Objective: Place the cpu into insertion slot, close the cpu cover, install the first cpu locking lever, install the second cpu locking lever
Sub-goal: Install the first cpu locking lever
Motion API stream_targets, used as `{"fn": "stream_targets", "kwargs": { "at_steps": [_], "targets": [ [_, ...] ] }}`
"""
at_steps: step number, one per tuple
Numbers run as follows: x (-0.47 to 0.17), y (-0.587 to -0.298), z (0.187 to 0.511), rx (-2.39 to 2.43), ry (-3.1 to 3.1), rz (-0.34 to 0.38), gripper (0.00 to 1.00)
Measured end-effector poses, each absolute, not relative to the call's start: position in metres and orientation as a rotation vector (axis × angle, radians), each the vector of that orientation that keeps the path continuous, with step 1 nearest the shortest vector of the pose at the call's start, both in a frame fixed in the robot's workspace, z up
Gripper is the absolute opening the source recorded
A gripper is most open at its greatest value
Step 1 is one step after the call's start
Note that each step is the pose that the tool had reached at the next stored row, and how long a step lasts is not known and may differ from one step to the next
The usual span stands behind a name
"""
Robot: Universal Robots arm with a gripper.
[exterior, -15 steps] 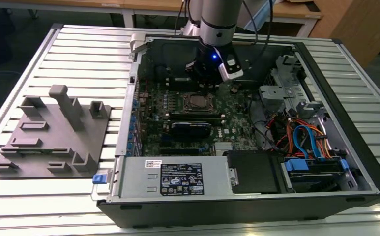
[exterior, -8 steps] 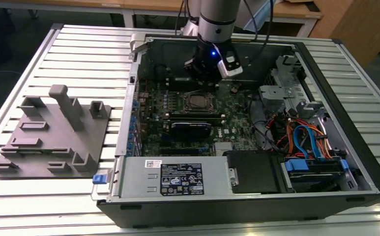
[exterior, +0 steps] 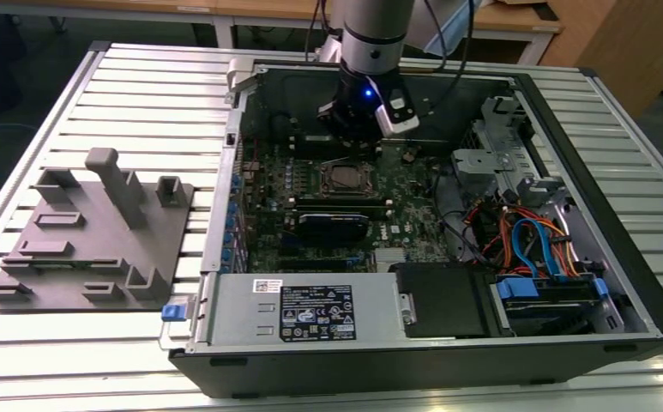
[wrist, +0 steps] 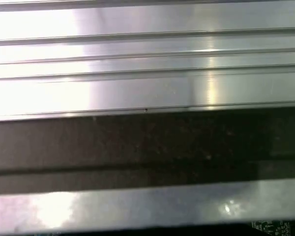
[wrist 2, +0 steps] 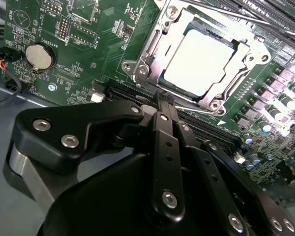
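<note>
Cpu (wrist 2: 199, 66), flat square, dull pale silver top, sits seated in the insertion slot (wrist 2: 238, 91) on the green board, with the cpu cover (wrist 2: 160, 37) lying as a thin silver frame around it (screws at its corners). In the exterior view the socket (exterior: 343, 178) lies mid-board inside the open computer case (exterior: 605, 215), arm above its far edge. Pincer (wrist 2: 163, 98) hangs just beside the socket, black fingers pressed together, holding nothing. Coin battery (wrist 2: 40, 56) nearby; grey fixture block (exterior: 91, 232) sits on the ribbed tabletop (exterior: 136, 77).
</note>
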State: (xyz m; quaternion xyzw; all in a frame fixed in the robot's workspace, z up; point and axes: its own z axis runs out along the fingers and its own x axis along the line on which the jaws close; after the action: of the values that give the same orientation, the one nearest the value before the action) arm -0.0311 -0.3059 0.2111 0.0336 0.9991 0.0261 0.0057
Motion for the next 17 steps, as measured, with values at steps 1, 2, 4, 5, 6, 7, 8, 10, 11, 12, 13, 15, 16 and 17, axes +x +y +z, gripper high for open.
{"fn": "stream_targets", "kwargs": {
  "at_steps": [1, 2, 4, 5, 6, 7, 8, 10, 11, 12, 13, 15, 16, 17],
  "targets": [
    [-0.0315, -0.3058, 0.2112, 0.104, 3.127, 0.081, 0.1],
    [-0.0318, -0.3056, 0.2112, 0.104, 3.126, 0.081, 0.1],
    [-0.0322, -0.305, 0.2112, 0.102, 3.126, 0.082, 0.1],
    [-0.0324, -0.3046, 0.2111, 0.101, 3.125, 0.082, 0.1],
    [-0.0325, -0.3043, 0.2112, 0.101, 3.125, 0.082, 0.1],
    [-0.0327, -0.3039, 0.2112, 0.1, 3.125, 0.082, 0.1],
    [-0.033, -0.3037, 0.2112, 0.1, 3.124, 0.083, 0.1],
    [-0.0331, -0.3031, 0.2111, 0.099, 3.124, 0.085, 0.1],
    [-0.033, -0.3027, 0.2111, 0.098, 3.123, 0.085, 0.1],
    [-0.0331, -0.3024, 0.2111, 0.097, 3.123, 0.086, 0.1],
    [-0.0331, -0.302, 0.2112, 0.096, 3.123, 0.087, 0.1],
    [-0.0331, -0.3015, 0.2112, 0.091, 3.123, 0.089, 0.1],
    [-0.0331, -0.3013, 0.2112, 0.087, 3.124, 0.091, 0.1],
    [-0.0331, -0.3011, 0.2111, 0.083, 3.124, 0.092, 0.1]
  ]
}}
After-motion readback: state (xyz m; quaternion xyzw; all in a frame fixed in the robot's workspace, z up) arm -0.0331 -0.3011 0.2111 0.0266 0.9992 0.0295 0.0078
